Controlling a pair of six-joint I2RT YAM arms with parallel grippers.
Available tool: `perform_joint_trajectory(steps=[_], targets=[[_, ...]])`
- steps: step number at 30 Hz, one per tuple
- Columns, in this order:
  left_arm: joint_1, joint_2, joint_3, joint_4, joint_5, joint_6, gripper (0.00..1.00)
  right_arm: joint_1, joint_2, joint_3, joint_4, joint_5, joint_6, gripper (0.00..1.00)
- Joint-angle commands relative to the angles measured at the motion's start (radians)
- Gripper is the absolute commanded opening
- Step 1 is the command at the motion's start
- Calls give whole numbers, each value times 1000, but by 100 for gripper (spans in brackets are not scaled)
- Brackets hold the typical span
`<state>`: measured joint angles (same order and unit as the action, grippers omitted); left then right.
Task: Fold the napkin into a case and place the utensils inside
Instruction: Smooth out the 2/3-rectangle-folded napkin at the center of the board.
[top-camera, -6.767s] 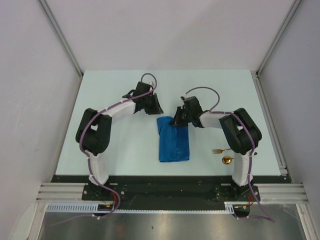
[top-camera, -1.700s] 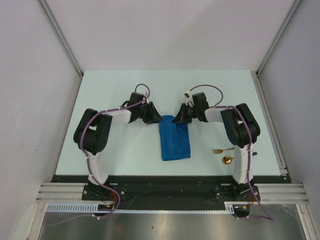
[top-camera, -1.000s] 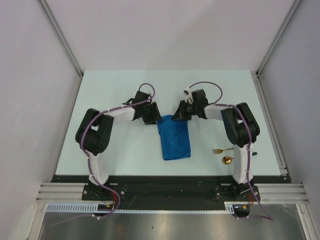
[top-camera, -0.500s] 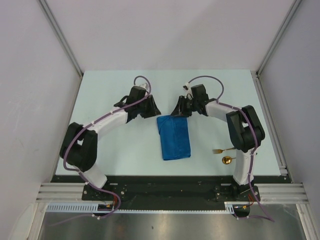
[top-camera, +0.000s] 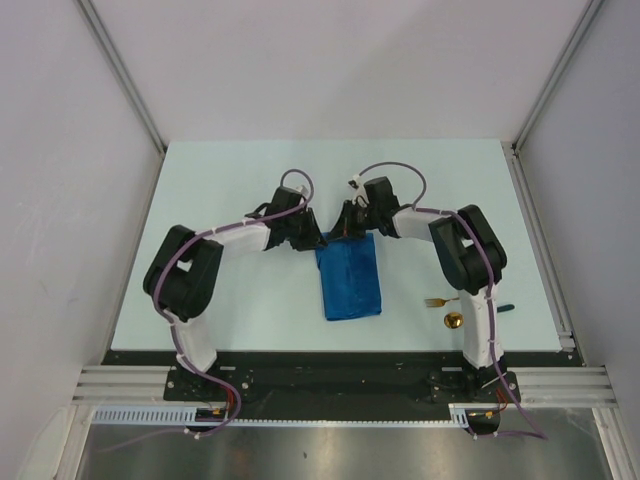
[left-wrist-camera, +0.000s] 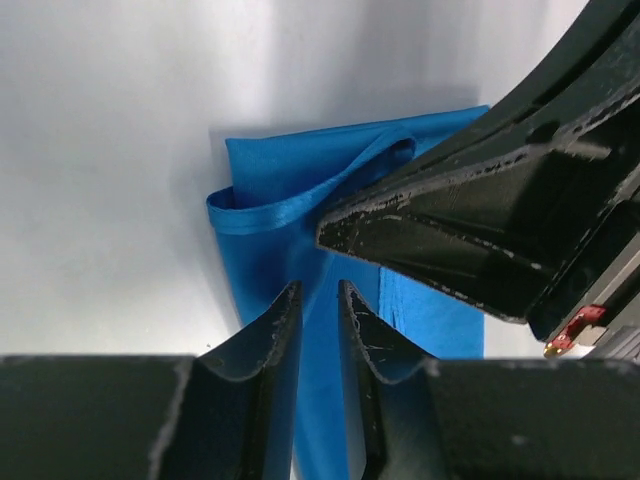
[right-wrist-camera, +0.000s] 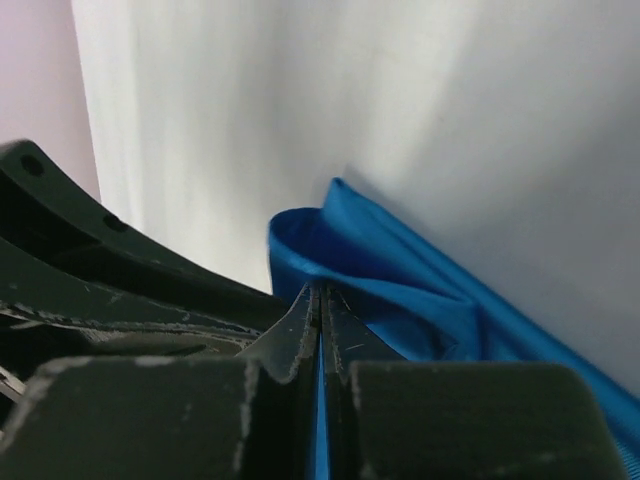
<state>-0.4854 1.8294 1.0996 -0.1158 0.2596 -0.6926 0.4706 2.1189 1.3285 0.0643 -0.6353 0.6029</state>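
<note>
Napkin (top-camera: 351, 281) folded oblong, far end clamped in right hand (right-wrist-camera: 320, 292), left hand (left-wrist-camera: 318, 290) narrowly apart over same end

My left arm (top-camera: 190, 270) and my right arm (top-camera: 468, 250) both rise from their bases at the near edge, elbows bowed outward, forearms turned in toward the middle of the worktop. The wrists are pitched down, so the two pincers meet almost tip to tip. My left pincer (top-camera: 313, 239) points to the right and down, its fingers (left-wrist-camera: 275, 325) a narrow slit apart. My right pincer (top-camera: 345, 229) comes in from the opposite side, low and slanted. Its fingers are pressed flat together with only a thin edge of the napkin (right-wrist-camera: 400, 285) caught between them. Its dark fingers cross just beyond my left fingertips.
</note>
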Motion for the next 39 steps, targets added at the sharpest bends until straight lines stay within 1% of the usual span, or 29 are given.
perform_joint_trajectory(steps=[1,5,9,12,13,14,16,17,19,21,22,24,25,27,28,29,31,34,37,39], targets=[[-30,56,-33,80,30,-30,24,-23,32,23,61,-24,14,2],[-38,73,-38,62,1,-13,22,-29,35,38,54,-40,6,2],[-39,-20,-24,10,-49,19,24,-30,-11,49,-3,-35,-15,2],[-45,-82,-7,-45,-63,30,30,-39,-91,31,-46,-26,-34,4],[-48,-122,-10,-62,-63,31,35,-41,-115,17,-85,-11,-40,6],[-54,-148,-12,-70,-65,33,37,-46,-143,0,-99,-4,-43,15],[-82,-201,-24,-88,-63,33,40,-50,-232,-69,-132,17,-58,24],[-94,-217,-44,-85,-51,30,40,-50,-266,-95,-141,26,-66,31],[-137,-237,-75,-58,-20,4,39,-49,-345,-188,-167,52,-72,36],[-180,-245,-141,-9,58,-51,35,-49,-396,-268,-149,56,-57,38],[-196,-243,-165,42,76,-70,32,-49,-449,-347,-138,56,-51,38],[-238,-237,-225,71,87,-93,30,-46,-502,-422,-98,59,-31,38],[-249,-237,-243,85,81,-94,28,-44,-542,-489,-89,54,-16,37],[-266,-231,-299,111,86,-100,26,-24,-577,-546,-34,48,-3,33],[-268,-228,-313,111,87,-100,25,-15,-605,-570,-21,45,9,29],[-268,-228,-343,111,83,-99,24,-7,-614,-613,-11,46,14,27],[-268,-234,-372,111,64,-96,24,6,-623,-649,20,51,17,22],[-268,-236,-415,102,23,-81,23,-1,-622,-712,52,57,15,21],[-269,-245,-425,65,-19,-55,22,-6,-611,-713,32,60,-11,20],[-269,-262,-409,29,-40,-36,22,-6,-632,-697,8,51,-18,20]])
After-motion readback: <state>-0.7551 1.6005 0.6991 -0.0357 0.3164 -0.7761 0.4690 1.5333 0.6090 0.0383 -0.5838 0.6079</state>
